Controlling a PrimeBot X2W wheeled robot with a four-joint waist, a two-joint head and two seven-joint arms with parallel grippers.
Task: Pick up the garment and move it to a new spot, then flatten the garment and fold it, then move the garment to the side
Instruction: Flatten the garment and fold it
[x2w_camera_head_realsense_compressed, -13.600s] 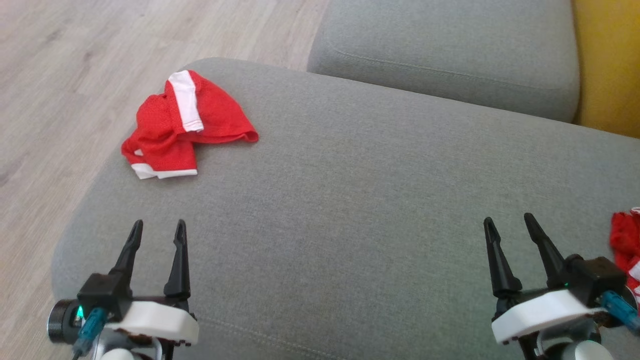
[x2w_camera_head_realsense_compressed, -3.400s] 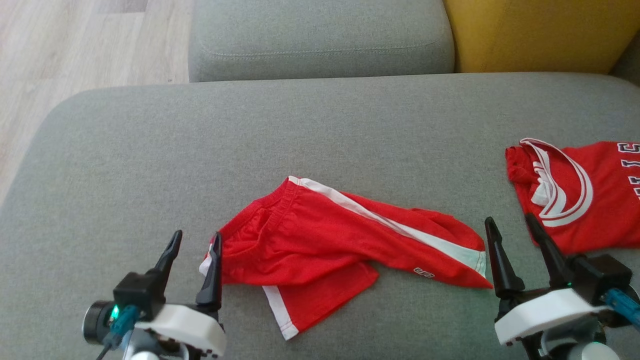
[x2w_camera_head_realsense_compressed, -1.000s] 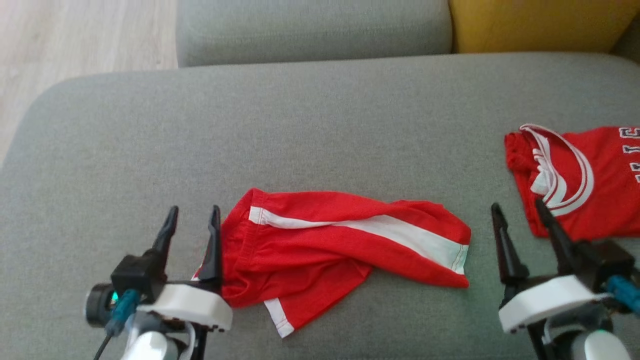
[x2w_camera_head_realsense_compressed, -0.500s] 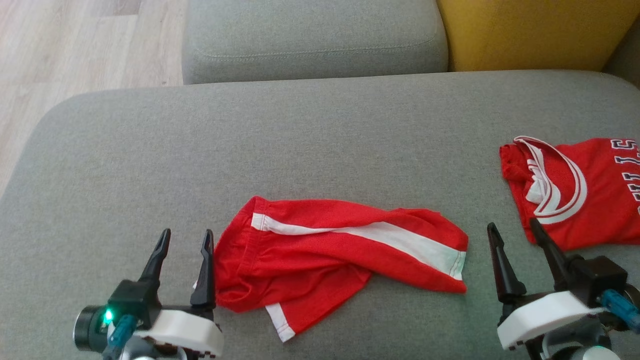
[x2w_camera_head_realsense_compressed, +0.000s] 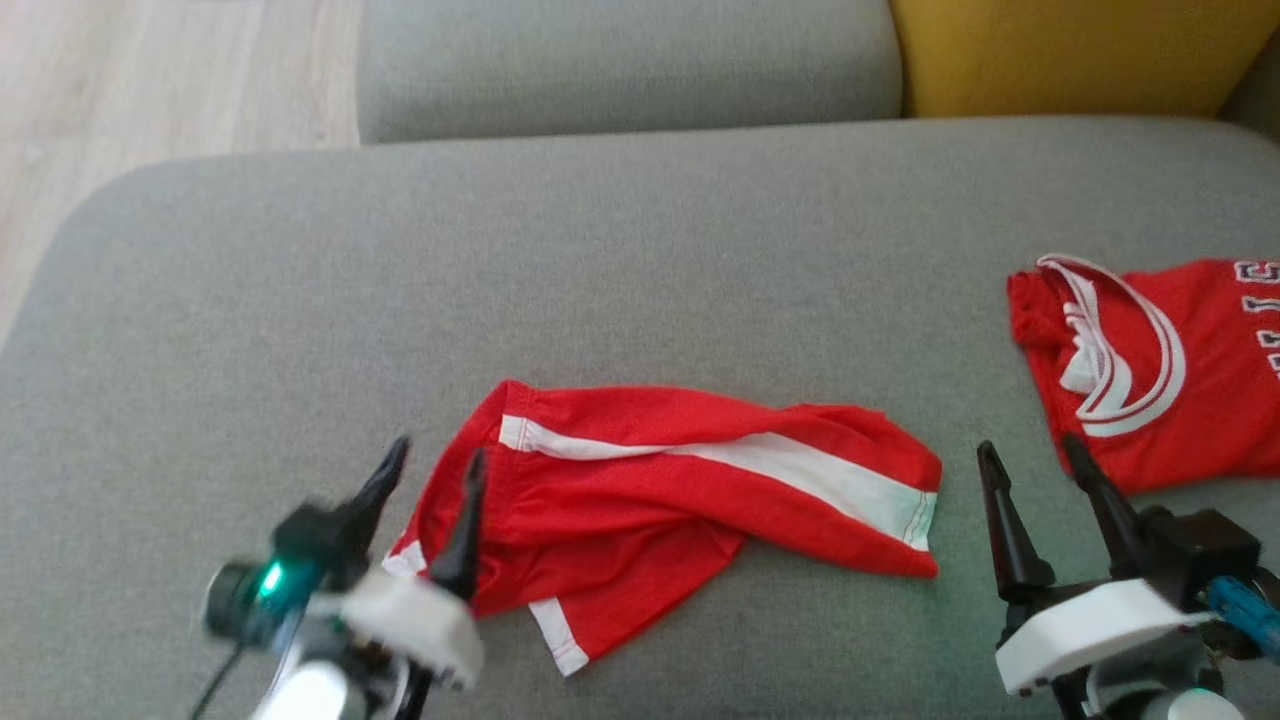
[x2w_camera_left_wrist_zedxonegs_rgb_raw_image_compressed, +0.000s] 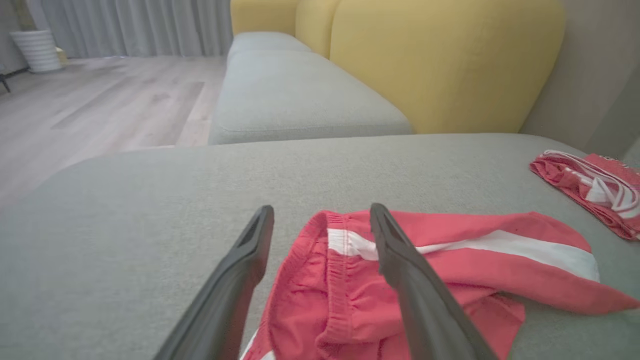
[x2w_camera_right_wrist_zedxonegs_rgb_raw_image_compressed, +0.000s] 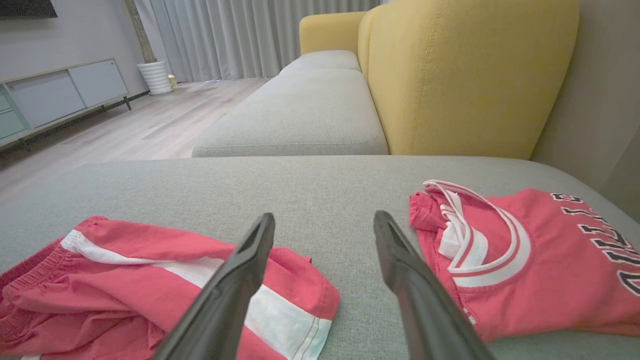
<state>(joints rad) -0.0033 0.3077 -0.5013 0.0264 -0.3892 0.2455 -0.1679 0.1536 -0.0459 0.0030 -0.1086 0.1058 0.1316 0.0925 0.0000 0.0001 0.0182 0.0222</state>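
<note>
Left fingers (x2w_camera_head_realsense_compressed: 465, 530) had shifted over the red white-striped fabric shorts (x2w_camera_head_realsense_compressed: 700, 480), spread and empty, straddling the waistband (x2w_camera_left_wrist_zedxonegs_rgb_raw_image_compressed: 337, 280); right fingers (x2w_camera_head_realsense_compressed: 1005, 530), released, stood beside the hem (x2w_camera_head_realsense_compressed: 925, 510).

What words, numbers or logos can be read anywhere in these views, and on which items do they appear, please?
Red jersey with white-trimmed collar: dark block letters, sideways and cut off by the frame; readable as BULLS.
Red shorts with white side stripe: no lettering to read.

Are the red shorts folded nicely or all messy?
Messy, not folded. The red fabric shorts with white stripes lie rumpled on the grey sofa cushion, one leg tucked under.
</note>
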